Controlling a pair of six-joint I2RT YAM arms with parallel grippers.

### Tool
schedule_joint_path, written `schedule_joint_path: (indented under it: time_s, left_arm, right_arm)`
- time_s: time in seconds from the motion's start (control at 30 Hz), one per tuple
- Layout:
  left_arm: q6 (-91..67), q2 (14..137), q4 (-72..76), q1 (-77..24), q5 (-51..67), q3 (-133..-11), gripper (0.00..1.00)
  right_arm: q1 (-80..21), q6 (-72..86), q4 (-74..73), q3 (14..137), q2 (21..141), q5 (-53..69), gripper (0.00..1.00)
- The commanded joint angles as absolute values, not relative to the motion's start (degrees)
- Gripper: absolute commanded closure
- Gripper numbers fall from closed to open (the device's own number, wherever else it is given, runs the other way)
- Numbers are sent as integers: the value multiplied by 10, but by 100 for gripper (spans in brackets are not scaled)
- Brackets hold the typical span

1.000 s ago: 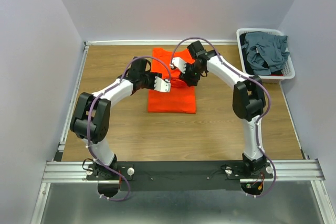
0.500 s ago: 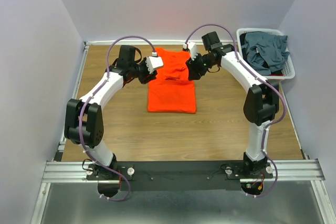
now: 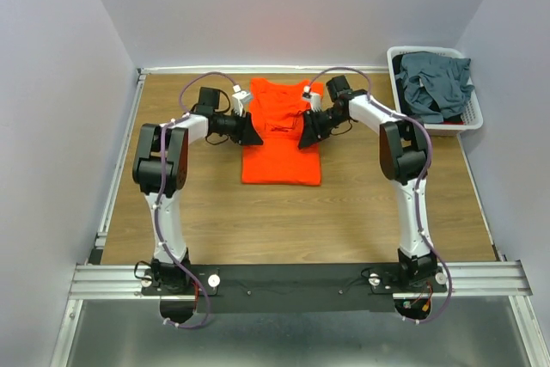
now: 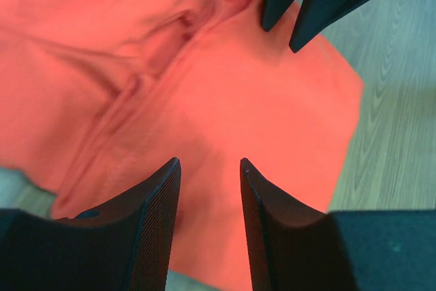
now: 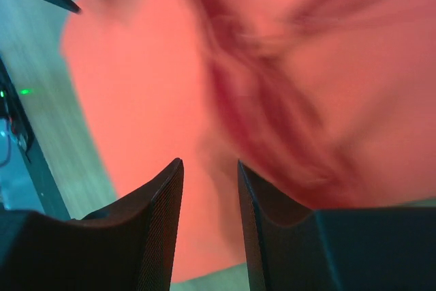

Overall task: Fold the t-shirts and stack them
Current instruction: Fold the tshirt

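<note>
Table [image 3: 215, 212]: left end effector [image 3: 255, 137], right end effector [image 3: 302, 141] now flank t-shirt [image 3: 281, 161].

Left gripper [image 3: 254, 136] and right gripper [image 3: 303, 138] moved slightly closer together.

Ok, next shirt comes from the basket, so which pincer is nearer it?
Right. The right pincer is by the orange shirt, on its basket side; the left pincer is across it, farther from the white basket.
</note>
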State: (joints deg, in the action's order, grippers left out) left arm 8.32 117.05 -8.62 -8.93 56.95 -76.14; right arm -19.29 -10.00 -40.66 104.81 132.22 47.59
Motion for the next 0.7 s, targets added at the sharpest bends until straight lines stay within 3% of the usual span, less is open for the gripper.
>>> schedule_joint_path:
  time_s: [0.0,0.3,0.47,0.67]
  left_arm:
    - [2,1248,-50,-61,611,-801,52]
    - [-71,1309,-20,-51,624,-813,54]
    - [-3,1198,-68,-48,656,-795,52]
    - [9,1061,-76,-83,691,-653,51]
  right_arm:
    - [-156,-63,-383,1083,1381,510,56]
    - [-122,-56,-384,1117,1426,496,55]
    - [-120,-53,-387,1066,1317,545,52]
    - [-135,-28,-385,917,1174,613,52]
